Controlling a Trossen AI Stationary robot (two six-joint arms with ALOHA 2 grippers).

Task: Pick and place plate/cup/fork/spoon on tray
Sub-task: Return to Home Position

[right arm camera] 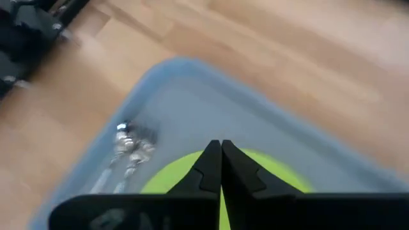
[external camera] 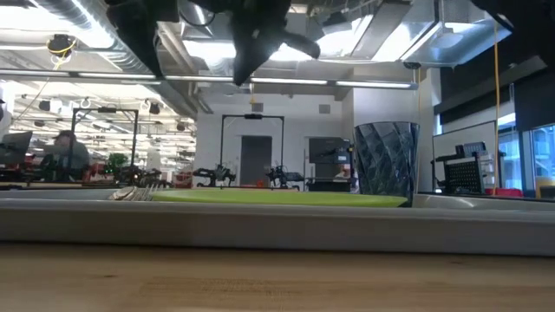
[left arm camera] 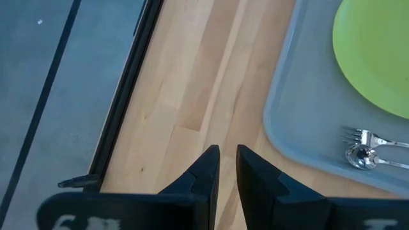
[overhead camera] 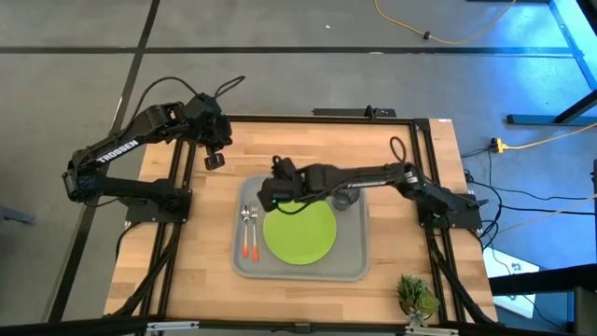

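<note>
The light grey tray (overhead camera: 354, 269) lies in the middle of the table. On it lie the lime-green plate (overhead camera: 300, 233), the dark cup (overhead camera: 343, 198) standing upright beyond the plate, and the spoon (overhead camera: 244, 231) and fork (overhead camera: 253, 229) side by side along the tray's left side, heads toward the far edge. My right gripper (overhead camera: 270, 193) is shut and empty, in the air over the tray's far left part; its wrist view shows it (right arm camera: 220, 150) above the plate's rim (right arm camera: 281, 174). My left gripper (overhead camera: 215, 157) hangs over bare table beyond the tray's far left corner, its fingertips (left arm camera: 227, 160) a narrow gap apart, holding nothing.
A small green plant (overhead camera: 416, 297) stands at the table's near right corner. Bare wood lies to the left of the tray (left arm camera: 192, 96) and along the near edge. The low view shows the cup (external camera: 386, 160) rising above the tray's rim (external camera: 277, 227).
</note>
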